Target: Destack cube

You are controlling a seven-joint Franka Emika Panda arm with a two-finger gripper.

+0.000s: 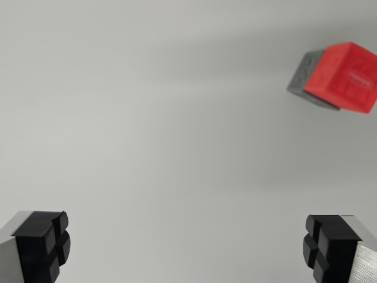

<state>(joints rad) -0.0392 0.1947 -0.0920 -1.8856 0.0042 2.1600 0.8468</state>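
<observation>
We look down from the wrist onto a plain pale grey bench [147,130], evenly lit, with a soft darker band running across its upper part.

Our jaws stand wide apart at the bottom of the view, with nothing between them. The gripper [185,247] shows only as its two tips. One finger sits in the wrist view's lower left corner, a brushed metal body capped by a black rubber pad [44,244] with a cross-shaped groove cut into its face. The other sits in the lower right corner, with the same black grooved pad [327,247] on a metal body. Both tips touch nothing that we can see; only bare bench lies in the gap.

The stack lies in the wrist view's upper right, well apart from both fingers. A red cube [347,76] sits in front, turned at an angle with one flat face toward us, and its right edge runs to the border of the view. Some faint marking shows on its face, too blurred to read. A grey cube [306,73] shows at its left side, touching it and mostly hidden by it, with small dark dots on the visible face. From this angle the red cube appears to rest on top of the grey one.
</observation>
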